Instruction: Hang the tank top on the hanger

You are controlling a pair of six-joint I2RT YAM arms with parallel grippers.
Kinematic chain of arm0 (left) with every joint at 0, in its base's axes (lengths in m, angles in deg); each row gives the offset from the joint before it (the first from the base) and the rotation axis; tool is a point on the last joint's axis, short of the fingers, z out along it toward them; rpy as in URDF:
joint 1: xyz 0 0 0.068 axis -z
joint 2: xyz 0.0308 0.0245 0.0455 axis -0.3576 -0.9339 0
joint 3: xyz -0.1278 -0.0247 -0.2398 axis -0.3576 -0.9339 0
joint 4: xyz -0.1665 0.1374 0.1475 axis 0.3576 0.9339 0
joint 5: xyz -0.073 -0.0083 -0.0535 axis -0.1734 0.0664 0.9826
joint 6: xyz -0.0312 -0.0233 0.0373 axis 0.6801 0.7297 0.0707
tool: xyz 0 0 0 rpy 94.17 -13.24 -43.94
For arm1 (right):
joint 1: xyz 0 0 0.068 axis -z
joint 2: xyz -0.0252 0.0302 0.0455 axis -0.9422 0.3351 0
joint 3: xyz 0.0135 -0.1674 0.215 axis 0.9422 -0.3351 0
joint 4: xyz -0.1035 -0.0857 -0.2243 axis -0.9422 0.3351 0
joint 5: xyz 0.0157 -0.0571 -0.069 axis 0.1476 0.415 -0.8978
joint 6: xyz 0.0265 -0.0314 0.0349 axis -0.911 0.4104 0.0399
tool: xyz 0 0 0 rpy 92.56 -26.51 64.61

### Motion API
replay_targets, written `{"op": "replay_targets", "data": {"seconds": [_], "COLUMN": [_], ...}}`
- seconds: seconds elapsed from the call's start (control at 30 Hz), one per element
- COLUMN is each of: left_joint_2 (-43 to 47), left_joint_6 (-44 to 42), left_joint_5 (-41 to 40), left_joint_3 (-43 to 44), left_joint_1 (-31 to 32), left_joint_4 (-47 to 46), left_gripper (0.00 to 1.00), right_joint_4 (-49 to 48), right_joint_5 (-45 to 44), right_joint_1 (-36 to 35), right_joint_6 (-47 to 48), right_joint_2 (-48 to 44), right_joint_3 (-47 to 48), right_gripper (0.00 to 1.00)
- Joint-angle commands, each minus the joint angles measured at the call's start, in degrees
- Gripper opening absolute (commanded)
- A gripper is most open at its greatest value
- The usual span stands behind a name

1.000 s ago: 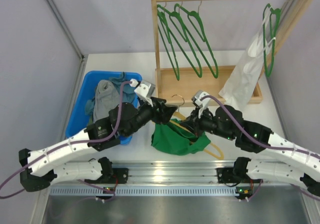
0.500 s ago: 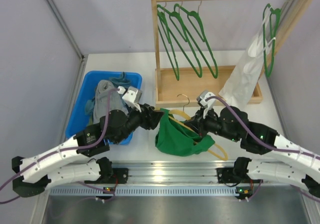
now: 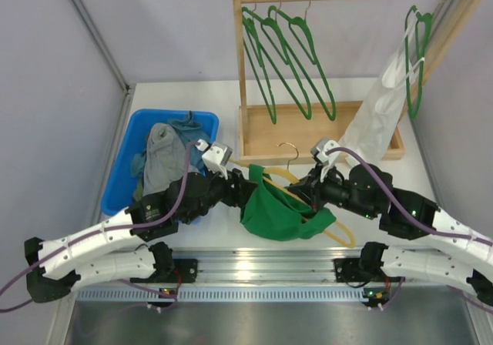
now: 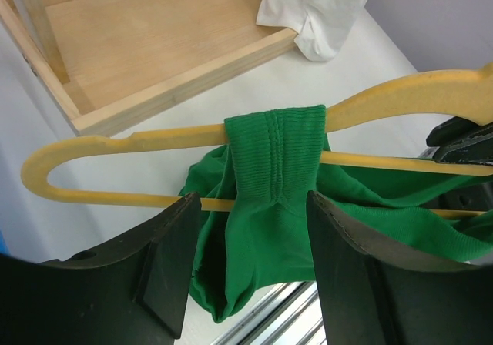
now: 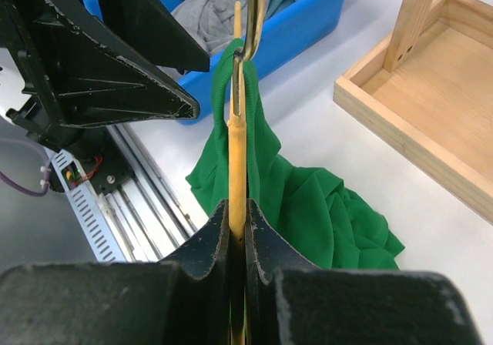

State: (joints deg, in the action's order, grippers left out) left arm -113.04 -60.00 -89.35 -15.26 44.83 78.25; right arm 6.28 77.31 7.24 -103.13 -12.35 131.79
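The yellow hanger (image 3: 341,235) is held well above the table by my right gripper (image 3: 310,196), which is shut on its lower bar. In the right wrist view the hanger (image 5: 237,152) runs edge-on out of the shut gripper (image 5: 237,216). The green tank top (image 3: 279,212) hangs from the hanger's left arm. In the left wrist view one strap of the tank top (image 4: 273,141) is draped over the hanger's arm (image 4: 139,139). My left gripper (image 4: 250,264) is open, its fingers (image 4: 166,272) either side of the hanging fabric and not touching it; it also shows in the top view (image 3: 251,192).
A blue bin (image 3: 123,177) of grey and teal clothes sits at the left. A wooden rack with a tray base (image 3: 266,133) stands behind, with dark green hangers (image 3: 289,60) and a white garment (image 3: 379,114) on it. The metal rail (image 3: 254,264) runs along the near edge.
The right gripper has carried the hanger and tank top a little to the right. The left gripper has moved down and nearer, following the hanger's left end.
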Motion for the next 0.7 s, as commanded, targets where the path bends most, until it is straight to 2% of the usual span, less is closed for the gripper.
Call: {"op": "replay_targets", "data": {"seconds": [0.0, 0.43, 0.53, 0.67], "left_joint_2": [-0.37, 0.5, 0.59, 0.5], "left_joint_6": [-1.06, -2.73, -2.64, -2.55], "left_joint_5": [1.08, 8.02, 9.87, 11.19], "left_joint_3": [-0.27, -3.88, -4.23, -4.58], "left_joint_1": [-0.39, -3.73, -4.69, -5.48], "left_joint_4": [-4.11, -12.11, -13.34, -13.96], "left_gripper": [0.62, 0.62, 0.57, 0.43], "right_joint_4": [-2.43, -1.99, -1.99, -1.9], "right_joint_5": [0.1, 0.81, 0.81, 0.54], "right_joint_1": [0.6, 0.6, 0.6, 0.6], "right_joint_6": [-0.35, -0.44, -0.52, -0.61], "right_joint_2": [-1.39, -2.27, -2.45, -2.8], "right_joint_3": [3.84, 3.75, 3.75, 3.67], "right_gripper": [0.0, 0.0, 0.0, 0.0]}}
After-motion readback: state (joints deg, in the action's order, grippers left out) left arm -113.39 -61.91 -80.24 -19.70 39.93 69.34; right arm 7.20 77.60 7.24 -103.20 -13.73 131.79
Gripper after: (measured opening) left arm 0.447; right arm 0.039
